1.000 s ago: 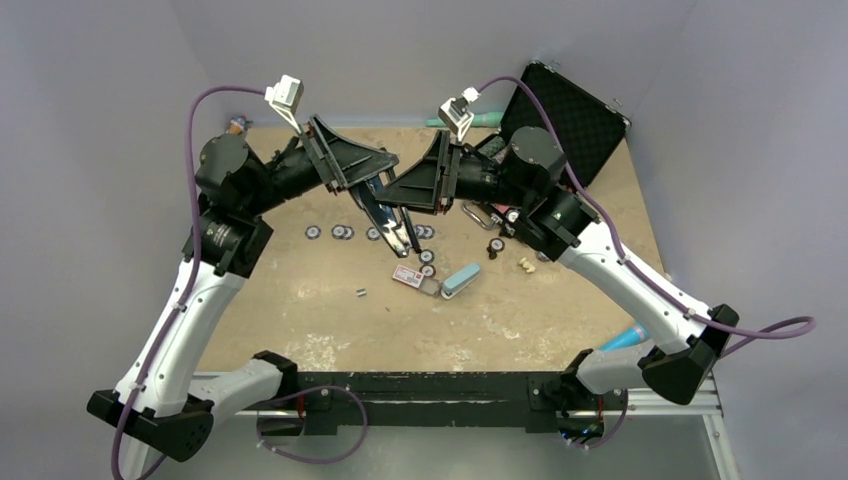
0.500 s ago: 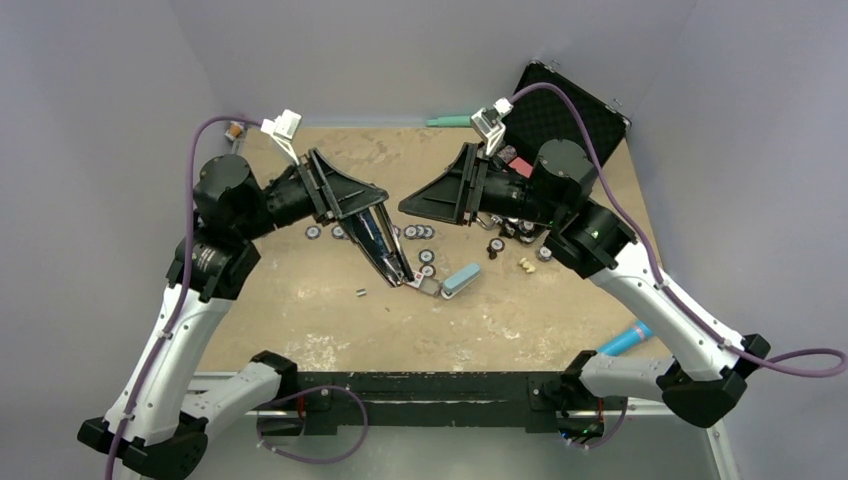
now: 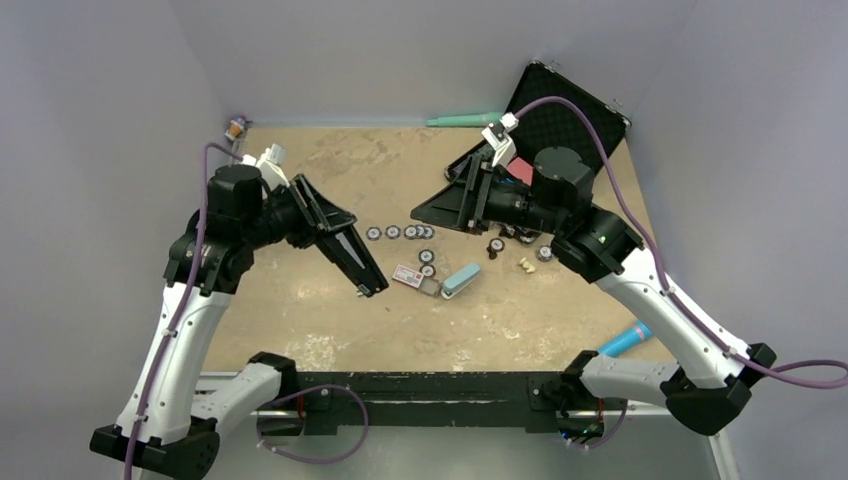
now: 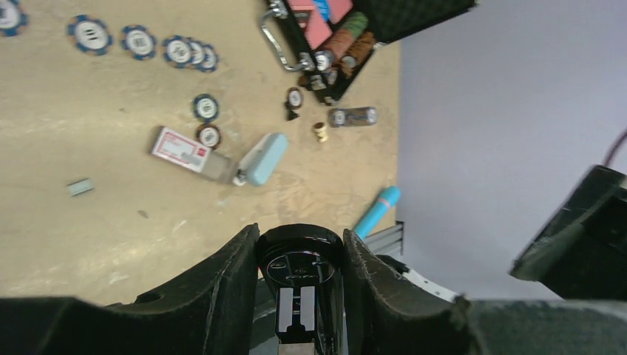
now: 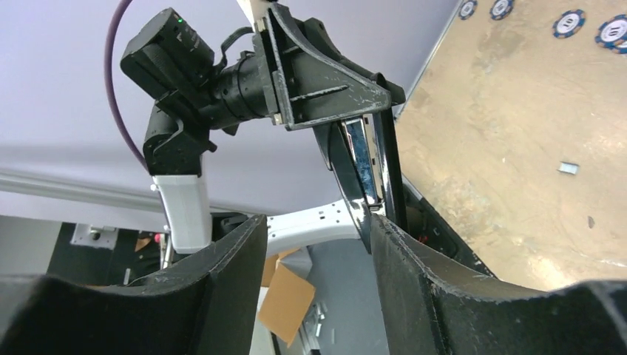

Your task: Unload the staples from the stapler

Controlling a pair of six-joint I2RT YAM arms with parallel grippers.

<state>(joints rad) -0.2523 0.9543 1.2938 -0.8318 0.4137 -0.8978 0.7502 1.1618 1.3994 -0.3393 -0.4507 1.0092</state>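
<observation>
A: Where is the long slim black desk stapler?

B: Up off the tan counter, in the left fingers. They are clamped on it, one against each flank. It slants down from them toward the middle of the counter.

A: Does any of its inside show?

B: In the right wrist view a bright chrome rail runs along its length between the black parts. I cannot tell whether anything sits in that rail.

A: And the staples?

B: A tiny short silver-grey metal strip of staples lies flat on a bare patch of counter, by itself. From overhead it sits just beside the stapler's lower tip. I cannot tell from there whether the two touch.

A: What lies near it?

B: A red-and-white card is to one side, with a small light-blue rounded block just beyond the card. Two round poker chips sit against the card, and more run in a row farther back.

A: The other arm?

B: The right fingers stand apart with nothing between them. They are held above the counter near the open black case, pointing across at the left arm.
</observation>
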